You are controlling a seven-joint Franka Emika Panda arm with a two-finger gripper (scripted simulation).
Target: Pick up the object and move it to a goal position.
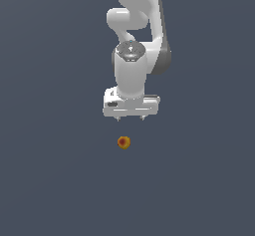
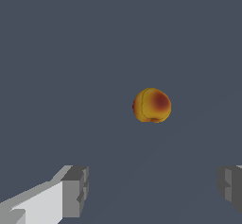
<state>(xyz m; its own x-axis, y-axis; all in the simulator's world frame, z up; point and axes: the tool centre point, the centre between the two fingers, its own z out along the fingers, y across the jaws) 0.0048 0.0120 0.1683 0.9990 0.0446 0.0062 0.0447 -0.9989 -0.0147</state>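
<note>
We find the object (image 1: 124, 142), a small round peach-like fruit, yellow-orange with a red patch, lying alone on a plain dark grey surface (image 1: 55, 180). In the exterior view it sits near the middle of the frame, clear of everything, with nothing touching it. No goal marker shows in either view, so we cannot say where it is to be carried.

The gripper (image 1: 130, 118) hangs above the fruit and apart from it, fingers pointing down. In the exterior view the fruit lies just to that view's left of the midpoint between the fingertips. In the wrist view we note the two grey fingertips (image 2: 75, 190) set well apart, the gap about three times as wide as the fruit looks; the jaws are spread wide and hold nothing. The fruit appears in that view beyond the fingertips, not yet between them.

We judge the step in hand to be the approach before grasping. To do it well, we would first centre the fruit between the pads, then descend straight until the pads flank its widest part, and close slowly. A fruit this small will likely roll if one finger touches it first.
</note>
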